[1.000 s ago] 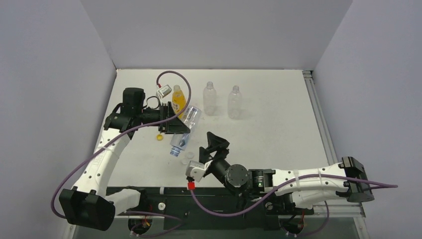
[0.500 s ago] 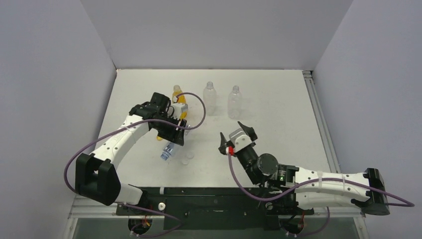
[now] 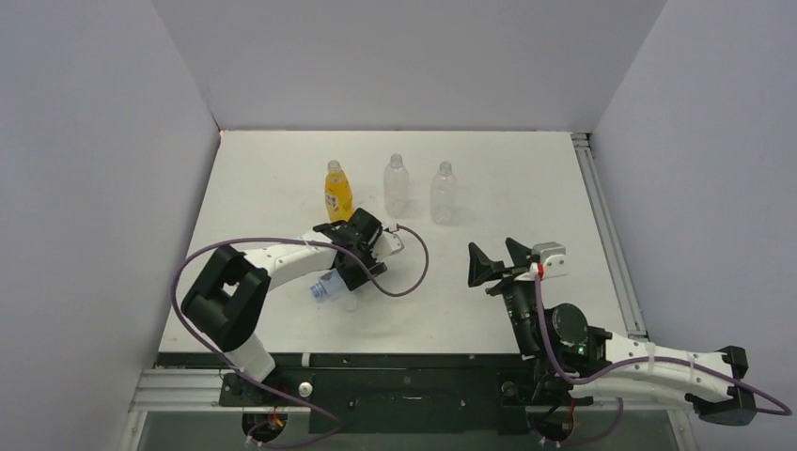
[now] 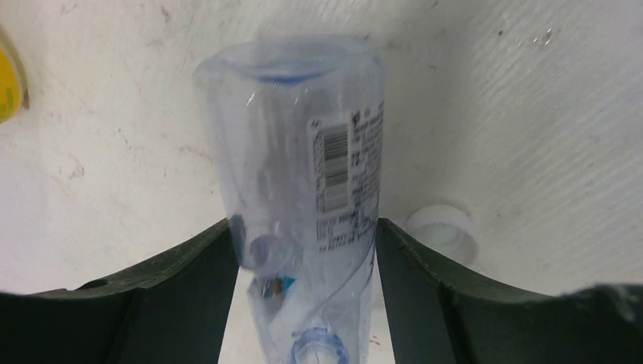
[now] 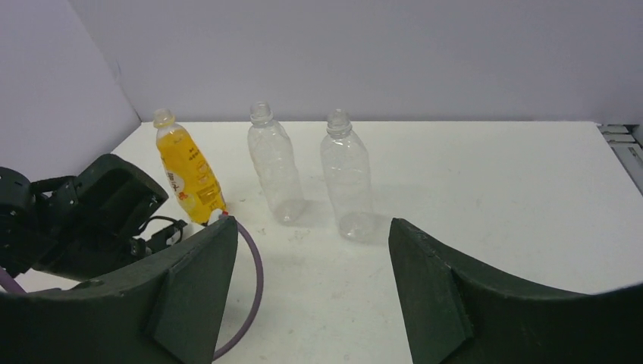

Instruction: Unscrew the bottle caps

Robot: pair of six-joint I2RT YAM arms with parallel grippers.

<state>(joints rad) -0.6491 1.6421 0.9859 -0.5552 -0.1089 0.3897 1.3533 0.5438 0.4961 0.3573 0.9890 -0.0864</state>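
Observation:
My left gripper (image 3: pixel 350 271) is opening around the short clear bottle (image 3: pixel 326 286), which lies low on the table, left of centre. In the left wrist view the fingers (image 4: pixel 189 265) stand open on both sides of this bottle (image 4: pixel 303 144); its base points away and its open, blue-ringed neck points at the camera. A loose white cap (image 4: pixel 443 233) lies on the table right of it. The yellow-orange bottle (image 3: pixel 337 191) and two clear bottles (image 3: pixel 397 185) (image 3: pixel 443 193) stand upright at the back, necks bare. My right gripper (image 3: pixel 492 250) is open and empty, right of centre, facing them (image 5: pixel 303 280).
A yellow thing (image 4: pixel 6 83) shows at the left edge of the left wrist view. The left arm's purple cable (image 3: pixel 414 268) loops over the table between the grippers. Grey walls close the table (image 3: pixel 526 169) at the left, back and right.
My left arm has lowered its gripper, bringing the short bottle down onto the table. My right arm has moved right, away from the bottle, its gripper open.

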